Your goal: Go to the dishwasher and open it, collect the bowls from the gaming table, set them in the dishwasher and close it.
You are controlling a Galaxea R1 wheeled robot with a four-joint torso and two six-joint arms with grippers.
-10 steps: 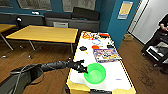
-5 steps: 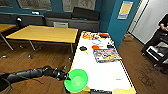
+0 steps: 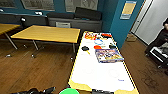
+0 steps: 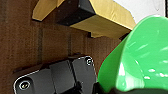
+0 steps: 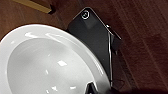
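My left gripper (image 4: 86, 87) pinches the green bowl (image 4: 140, 55); right gripper (image 5: 100, 90) pinches a white bowl (image 5: 42, 62), off the white table (image 3: 100, 72).

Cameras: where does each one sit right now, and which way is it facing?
Head view: high on the robot, looking forward and down over the long white-topped table; the left arm enters at the bottom edge.
Left wrist view: on the left arm, facing the wooden floor; robot's dark plate shows.
Right wrist view: on the right arm, facing a glossy white bowl.
Shared: the translucent bright-green plastic bowl appears in head and left wrist views.
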